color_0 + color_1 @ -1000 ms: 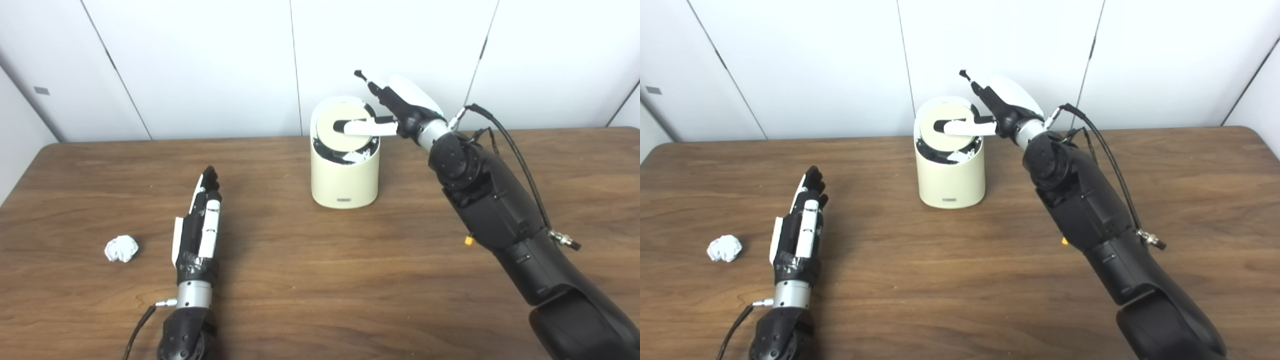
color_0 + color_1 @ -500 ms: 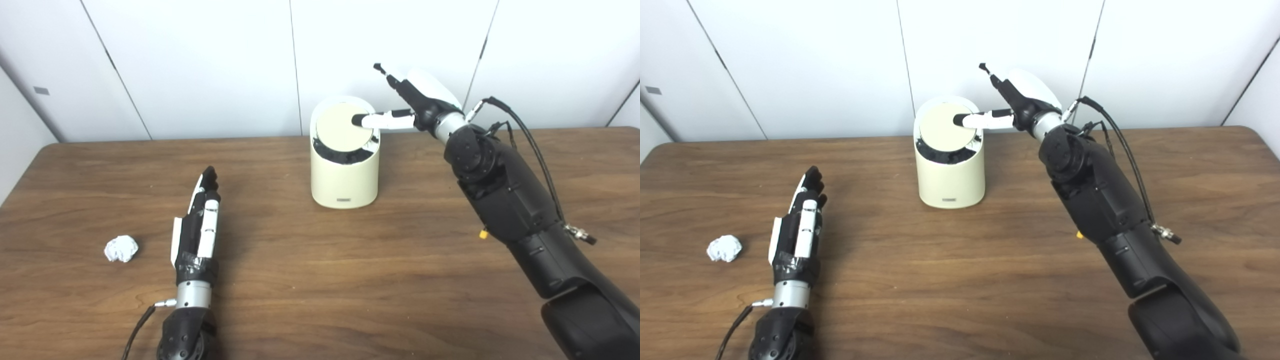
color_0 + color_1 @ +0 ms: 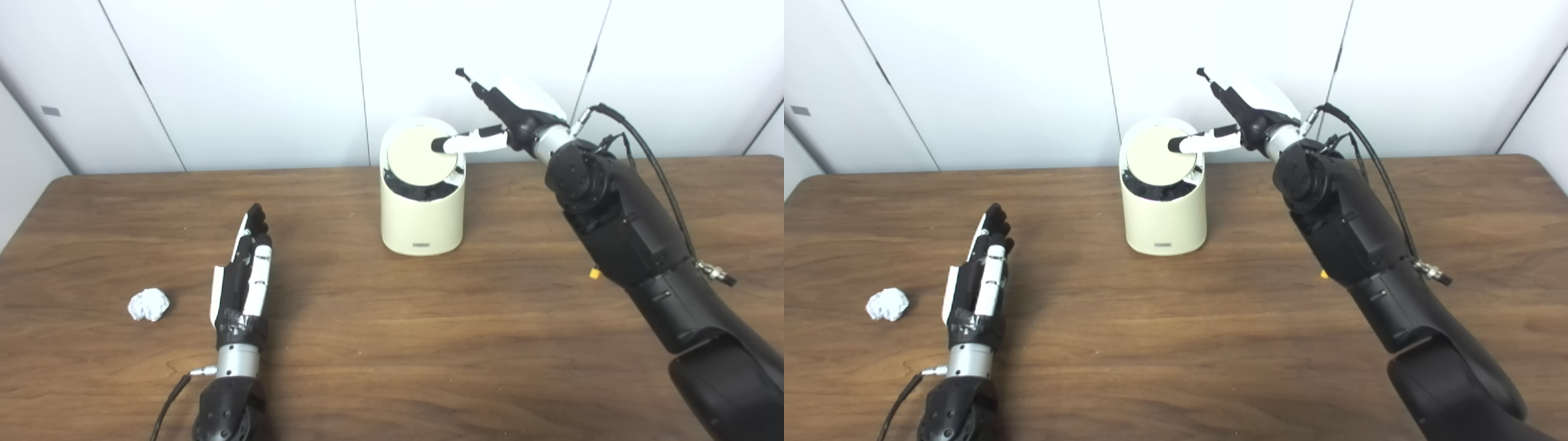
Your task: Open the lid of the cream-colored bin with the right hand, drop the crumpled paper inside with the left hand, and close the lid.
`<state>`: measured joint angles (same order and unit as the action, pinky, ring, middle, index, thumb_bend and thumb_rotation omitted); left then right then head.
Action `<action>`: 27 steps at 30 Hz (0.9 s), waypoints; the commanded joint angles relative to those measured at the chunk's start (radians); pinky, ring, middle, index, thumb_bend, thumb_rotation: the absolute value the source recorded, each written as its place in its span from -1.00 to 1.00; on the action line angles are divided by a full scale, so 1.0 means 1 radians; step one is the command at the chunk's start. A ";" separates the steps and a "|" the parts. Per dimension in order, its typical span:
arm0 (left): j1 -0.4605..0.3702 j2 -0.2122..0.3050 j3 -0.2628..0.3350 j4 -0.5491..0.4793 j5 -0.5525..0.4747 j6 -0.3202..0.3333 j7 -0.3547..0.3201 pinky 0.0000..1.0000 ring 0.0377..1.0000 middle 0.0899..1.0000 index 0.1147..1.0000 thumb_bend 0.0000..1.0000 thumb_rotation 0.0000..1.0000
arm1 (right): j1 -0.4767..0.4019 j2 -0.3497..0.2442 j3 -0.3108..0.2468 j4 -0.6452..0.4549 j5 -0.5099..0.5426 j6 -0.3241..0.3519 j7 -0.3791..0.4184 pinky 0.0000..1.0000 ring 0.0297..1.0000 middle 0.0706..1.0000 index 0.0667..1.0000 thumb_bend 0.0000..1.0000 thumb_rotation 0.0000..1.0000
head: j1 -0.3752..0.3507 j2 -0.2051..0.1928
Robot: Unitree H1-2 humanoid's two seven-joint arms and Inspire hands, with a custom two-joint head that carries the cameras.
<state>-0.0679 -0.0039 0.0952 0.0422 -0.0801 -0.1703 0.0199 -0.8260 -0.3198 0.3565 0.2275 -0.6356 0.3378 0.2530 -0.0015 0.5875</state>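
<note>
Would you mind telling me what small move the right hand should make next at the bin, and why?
Probably press the lid down at its near side. The right hand has one of its fingers on the lid of the cream-colored bin, which is shut, with a shiny dark rim at its front. The crumpled paper lies on the table beside the open left hand.

Bin: a cream-colored cylindrical plastic bin (image 3: 421, 214) is standing upright toward the back of the brown wooden table (image 3: 392, 343).
Lid: its round cream lid (image 3: 421, 156) is closed, with a shiny dark rim at the front.
Paper: a small crumpled white paper ball (image 3: 149, 304) is lying far to the left, well apart from the bin.
</note>
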 commanded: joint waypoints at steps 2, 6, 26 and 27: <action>0.027 -0.021 -0.012 0.060 0.000 -0.018 0.002 1.00 1.00 0.96 0.95 -0.49 0.41 | -0.063 0.002 -0.004 -0.019 -0.012 -0.021 -0.006 0.68 0.93 0.96 1.00 0.39 0.31 | 0.001 0.000; 0.029 -0.022 -0.014 0.055 0.006 -0.013 0.005 1.00 1.00 0.96 0.95 -0.45 0.41 | -0.062 0.006 0.000 -0.022 -0.017 -0.015 0.003 0.73 0.95 0.95 1.00 0.39 0.30 | 0.005 0.001; 0.017 -0.027 -0.017 0.076 0.021 -0.030 0.020 1.00 0.99 0.93 0.94 -0.32 0.40 | -0.073 0.004 0.017 0.022 -0.031 -0.053 0.018 0.91 0.99 0.95 1.00 0.36 0.17 | 0.008 0.007; 0.017 -0.027 -0.018 0.075 0.021 -0.028 0.020 1.00 0.99 0.93 0.94 -0.35 0.43 | -0.073 0.003 0.020 0.022 -0.035 -0.053 0.020 0.91 0.99 0.95 1.00 0.36 0.16 | 0.007 0.008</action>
<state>-0.0825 -0.0085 0.0924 0.0583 -0.0701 -0.1715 0.0354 -0.8326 -0.3083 0.3748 0.2700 -0.6541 0.3102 0.2799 0.0046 0.5952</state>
